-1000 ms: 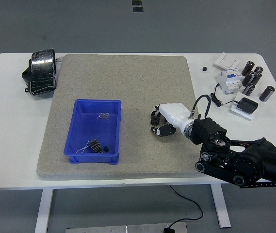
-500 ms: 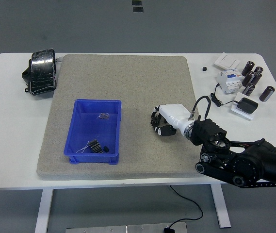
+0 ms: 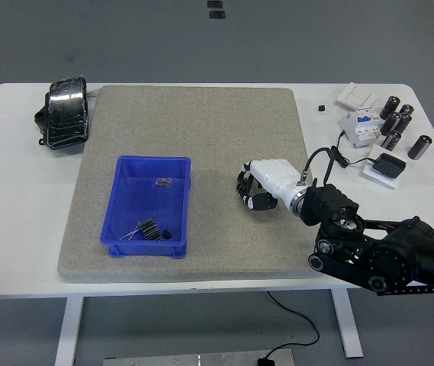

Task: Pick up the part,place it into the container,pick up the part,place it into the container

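The blue container stands on the grey mat, left of centre. Inside it lie a small clear, silvery part near the far wall and a black ribbed part with thin wires near the front wall. My right hand, white-backed with black fingers, is over the mat to the right of the container, low above the surface. Its fingers are curled in. I can see a small black part between their tips. The left arm is out of view.
The grey mat covers most of the white table. A black wrapped object lies at the far left. At the far right are several black cylinders, a white breaker, a white switch plate and a black adapter.
My right hand's fingers have curled a little further. The hand has shifted slightly up and away from the near edge. The container and its contents have not moved.
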